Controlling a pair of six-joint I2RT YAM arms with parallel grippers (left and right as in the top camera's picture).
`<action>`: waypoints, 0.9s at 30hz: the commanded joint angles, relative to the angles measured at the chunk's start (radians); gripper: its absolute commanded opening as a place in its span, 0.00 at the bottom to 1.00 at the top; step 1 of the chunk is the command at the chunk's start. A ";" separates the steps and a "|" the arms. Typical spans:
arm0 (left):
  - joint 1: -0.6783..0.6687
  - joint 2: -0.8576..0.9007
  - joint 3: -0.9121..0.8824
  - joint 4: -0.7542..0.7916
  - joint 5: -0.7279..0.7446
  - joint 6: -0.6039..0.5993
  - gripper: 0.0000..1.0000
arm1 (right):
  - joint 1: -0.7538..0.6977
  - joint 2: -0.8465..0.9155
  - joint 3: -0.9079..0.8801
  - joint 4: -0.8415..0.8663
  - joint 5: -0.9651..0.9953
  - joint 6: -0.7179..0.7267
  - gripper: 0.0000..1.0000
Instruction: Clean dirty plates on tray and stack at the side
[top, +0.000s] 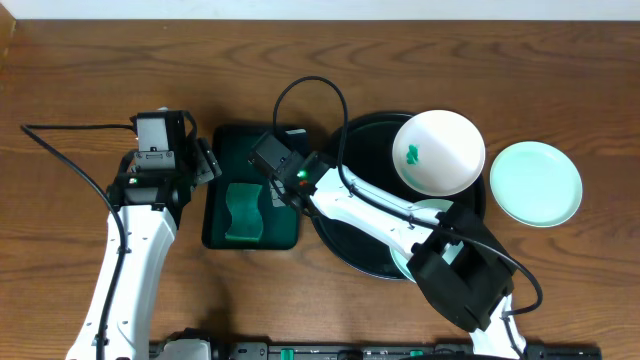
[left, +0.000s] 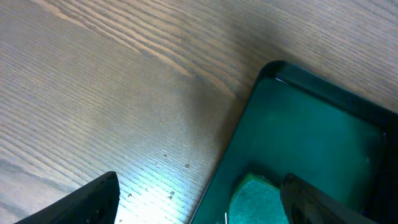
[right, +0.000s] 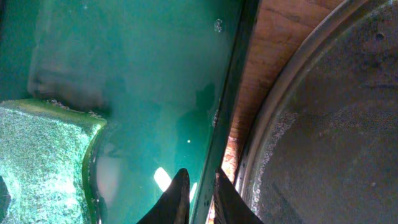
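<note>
Pinching the rim of the green tray (right: 155, 74), the right hand (right: 201, 174) is clenched there, probably to steady it for the sponge (right: 43, 162), while the left hand (left: 200, 180) is held released at its left edge.

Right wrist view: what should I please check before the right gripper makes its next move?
1. Grasp: sponge in right gripper, not ok; it lies free in green tray.
2. Clearance: right fingers off the tray rim, cannot tell; rim runs between them.
3. Other arm: left gripper open, ok.
4. Target: smeared bowl uncovered on black tray, ok.
5. Stack spot: mint plate on table beside it, ok.
</note>
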 joint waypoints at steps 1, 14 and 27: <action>0.003 -0.003 0.013 0.001 -0.012 0.006 0.83 | 0.002 0.011 0.016 0.002 0.033 0.009 0.09; 0.003 -0.003 0.013 0.001 -0.012 0.006 0.83 | 0.002 0.011 0.016 0.003 0.033 0.009 0.12; 0.003 -0.003 0.013 0.001 -0.012 0.006 0.83 | 0.003 0.011 0.016 0.011 0.034 0.009 0.01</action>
